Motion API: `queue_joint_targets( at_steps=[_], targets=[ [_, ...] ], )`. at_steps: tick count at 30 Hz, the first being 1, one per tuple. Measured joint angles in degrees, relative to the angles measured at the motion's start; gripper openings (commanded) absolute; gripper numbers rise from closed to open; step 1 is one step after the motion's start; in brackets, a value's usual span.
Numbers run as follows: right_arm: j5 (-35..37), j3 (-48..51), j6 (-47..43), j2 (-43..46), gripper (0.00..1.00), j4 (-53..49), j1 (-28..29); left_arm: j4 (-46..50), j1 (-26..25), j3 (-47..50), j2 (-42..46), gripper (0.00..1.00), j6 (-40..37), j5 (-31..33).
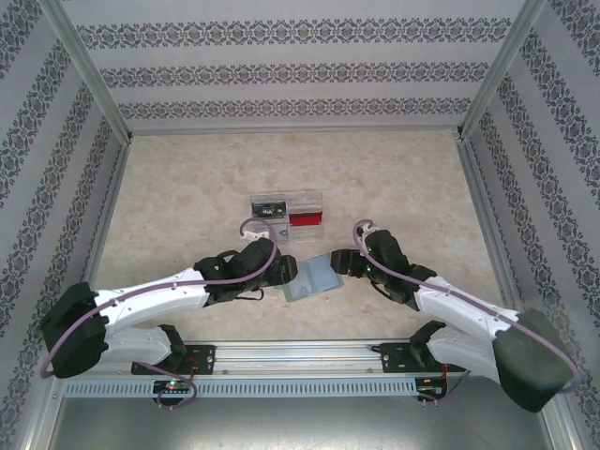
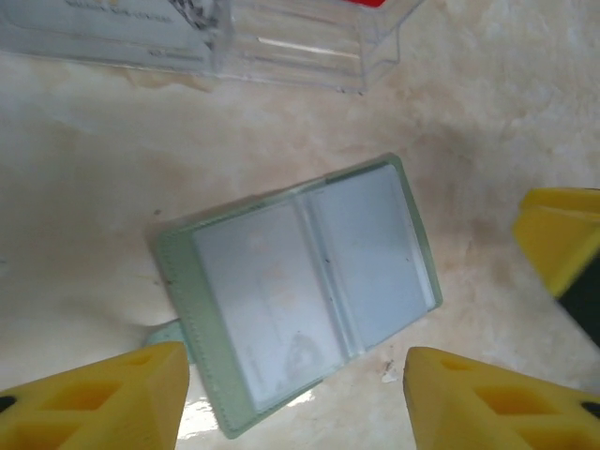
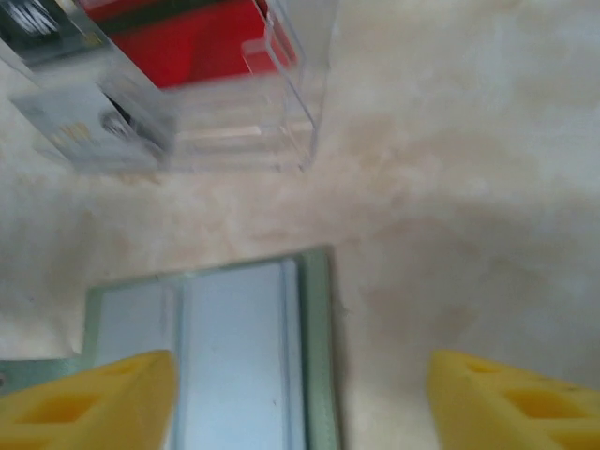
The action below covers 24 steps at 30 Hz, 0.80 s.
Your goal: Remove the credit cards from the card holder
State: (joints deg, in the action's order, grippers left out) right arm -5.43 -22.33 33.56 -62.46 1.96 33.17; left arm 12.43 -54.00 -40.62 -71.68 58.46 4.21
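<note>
Grey-green card holder (image 2: 300, 281) lies open flat, pockets upward for reach, near a clear tray (image 2: 309, 56) holding red credit cards (image 3: 187, 42). Left gripper (image 2: 295, 380) and right gripper (image 3: 305, 394) straddle it, jaws apart, empty.

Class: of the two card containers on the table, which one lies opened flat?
The grey-green card holder, spread open and showing its pale blue-grey inside; the clear tray behind it is a divided box.

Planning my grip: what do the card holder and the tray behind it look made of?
Card holder: matte grey-green border, probably faux leather; pale sleeves with faint sheen, likely soft plastic. Tray: hard clear plastic, glossy, see-through walls.
</note>
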Motion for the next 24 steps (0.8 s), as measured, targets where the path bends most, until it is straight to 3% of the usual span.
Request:
queue_joint_targets(
  at_steps=[2,7,14,24],
  targets=[
    [-0.2,0.0,1.0,-2.2,0.54,0.2,0.0,-1.3,-0.5,0.0,-1.7,0.57,0.6,-0.7],
    [-0.8,0.0,2.6,-6.1,0.34,1.7,0.2,-3.1,-1.2,0.0,-5.4,0.57,2.3,-1.2],
    [-2.0,-0.1,2.9,-12.5,0.32,3.4,2.6,-5.9,-1.2,0.0,-9.1,0.56,4.6,-1.2],
    [-0.4,-1.1,4.1,-14.1,0.27,4.4,4.7,-5.2,-1.2,0.0,-13.1,0.51,6.6,0.0]
  ],
)
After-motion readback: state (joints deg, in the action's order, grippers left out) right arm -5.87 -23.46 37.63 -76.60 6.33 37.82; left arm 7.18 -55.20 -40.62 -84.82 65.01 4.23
